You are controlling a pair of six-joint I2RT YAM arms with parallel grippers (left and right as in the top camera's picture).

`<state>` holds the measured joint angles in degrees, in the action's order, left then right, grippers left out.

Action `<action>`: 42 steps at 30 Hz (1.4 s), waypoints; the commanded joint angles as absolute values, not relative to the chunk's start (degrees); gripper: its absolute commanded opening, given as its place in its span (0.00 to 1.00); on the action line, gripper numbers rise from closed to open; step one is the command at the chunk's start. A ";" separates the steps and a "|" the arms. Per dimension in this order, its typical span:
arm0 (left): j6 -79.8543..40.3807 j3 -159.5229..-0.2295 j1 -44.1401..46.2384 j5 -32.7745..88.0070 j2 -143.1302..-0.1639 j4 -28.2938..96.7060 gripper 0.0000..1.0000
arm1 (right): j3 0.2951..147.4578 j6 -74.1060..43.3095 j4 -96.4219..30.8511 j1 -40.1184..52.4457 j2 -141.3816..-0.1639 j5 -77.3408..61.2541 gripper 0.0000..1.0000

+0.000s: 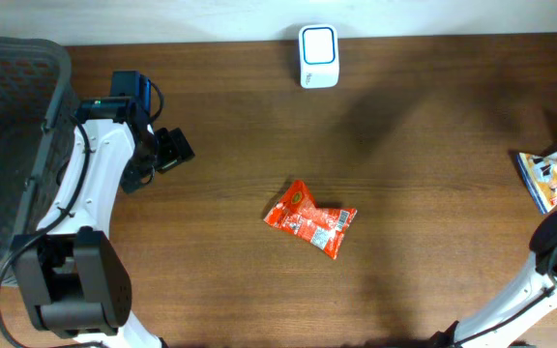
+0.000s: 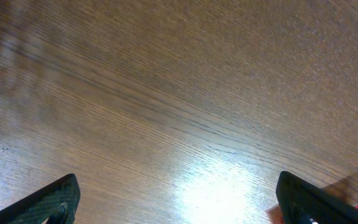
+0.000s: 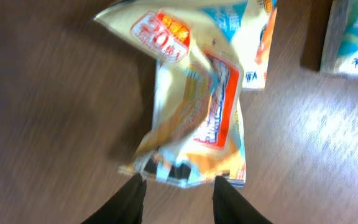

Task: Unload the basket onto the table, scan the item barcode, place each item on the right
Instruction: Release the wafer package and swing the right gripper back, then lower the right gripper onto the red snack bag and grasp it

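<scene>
Overhead view: scanner point(image 1: 318, 56) stands at far edge of table point(image 1: 433, 280), centre, white w/ blue-rimmed window facing up. Red packet point(image 1: 309, 218) lies flat mid-table, well apart from scanner. Its long axis runs diag., upper left to lower right. White label panel near its lower-right end, too small to read.

L arm: left gripper point(image 2: 176, 186) has jaws spread wide, nothing between them, bare wood below. A red corner shows at lower right of left wrist view, so the red packet lies ahead-right of it, near, not touching.

R arm: right gripper point(image 3: 180, 186) works at far right table edge, mostly outside overhead. In right wrist view, cream pouch point(image 3: 197, 106) lies on the table below and beyond the two fingers point(image 3: 129, 202), which are part-open with nothing between them. Frame is blurred. Pouch long axis runs straight away from fingertips. Second packet point(image 3: 350, 37) lies beside it on the wood, apart.

Judgement: item in play appears to be the cream pouch. Governing relation: scanner lies well to the left of the right gripper and toward far edge, so a carry across the table is needed, then code side turned to the window. Dark block near the seam may be the barcode, unconfirmed. Left gripper is nearer both scanner and red packet, but empty. Risk: pouch not held yet; once lifted it may swing or slip.
</scene>
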<state>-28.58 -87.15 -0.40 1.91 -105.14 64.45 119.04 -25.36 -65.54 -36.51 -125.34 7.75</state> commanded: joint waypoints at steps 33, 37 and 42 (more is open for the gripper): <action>-19.97 -85.76 0.93 21.02 -105.67 66.48 0.99 | 125.36 3.18 -91.44 -4.86 -113.95 -24.58 0.99; -15.31 -78.94 9.87 25.93 -105.67 64.93 0.99 | 117.14 3.16 -86.80 -0.34 -113.95 -23.29 0.99; -19.20 -69.47 23.77 29.36 -105.80 50.65 0.98 | 113.89 2.96 -85.97 0.86 -113.99 -23.33 0.99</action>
